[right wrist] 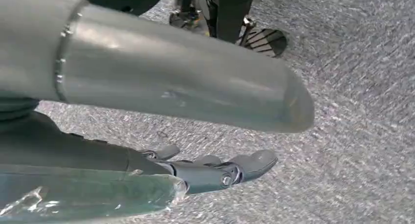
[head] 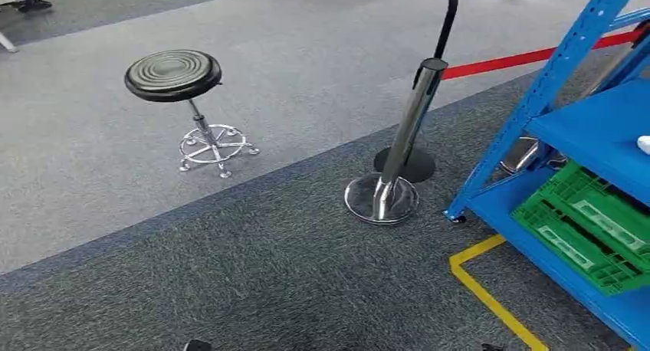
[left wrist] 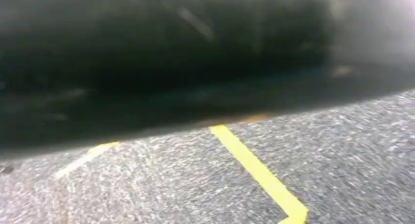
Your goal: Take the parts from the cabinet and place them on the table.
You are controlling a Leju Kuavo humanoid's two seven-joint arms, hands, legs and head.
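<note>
From my remote seat, the head view starts at the upper left with a black round-seated stool on a chrome wheeled base (head: 173,74), standing on the grey carpet (head: 268,274). Centre frame, a chrome stanchion post on a round polished foot (head: 410,125) leans across the picture. A red barrier belt (head: 521,60) runs from its top toward the upper right. Lower right, a yellow taped line (head: 483,290) bends around the foot of the blue metal shelf rack (head: 590,125). A green slatted plastic crate (head: 590,228) sits on the rack's bottom shelf. At the far right edge, a small white piece (head: 644,145) lies on the shelf above; it is cut off by the frame, so I cannot tell its long axis.

On the right wrist feed, my right hand (right wrist: 98,150) hangs over carpet. Its thick grey thumb (right wrist: 156,77) is well apart from the darker fingers (right wrist: 244,164), which reach out nearly straight. Another glossy finger lies at lower left, alongside the others. Its long axis runs with them, and its end stops short of their tips. The hand is open and grips nothing.
</note>
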